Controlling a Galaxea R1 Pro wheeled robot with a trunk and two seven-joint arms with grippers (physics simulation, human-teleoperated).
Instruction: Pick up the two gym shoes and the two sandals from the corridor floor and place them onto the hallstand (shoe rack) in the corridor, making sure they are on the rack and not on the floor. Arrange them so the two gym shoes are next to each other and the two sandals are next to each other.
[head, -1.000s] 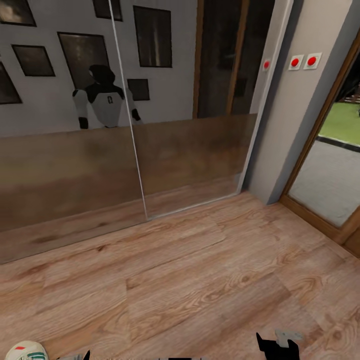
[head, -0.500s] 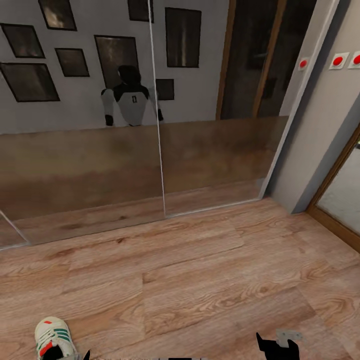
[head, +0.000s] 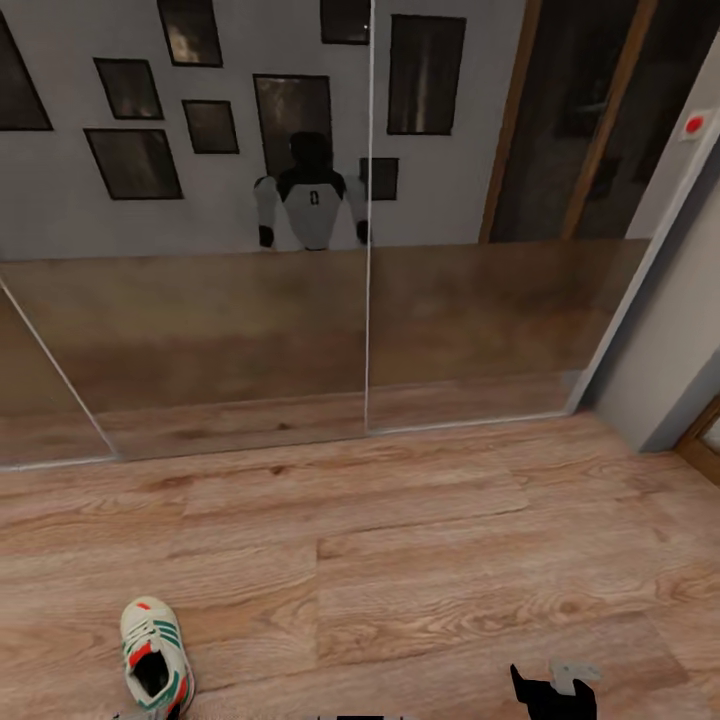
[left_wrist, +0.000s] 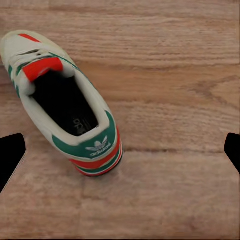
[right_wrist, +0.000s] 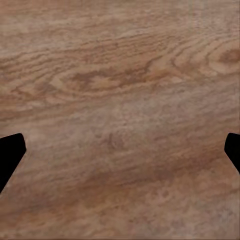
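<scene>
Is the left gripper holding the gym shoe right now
No, the gym shoe lies on the corridor floor below the open left gripper's fingertips, untouched.

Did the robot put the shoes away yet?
Not yet. One gym shoe lies on the corridor floor, below the open, empty left gripper. The right gripper is open over bare floor. All four shoes are left to rack.
</scene>
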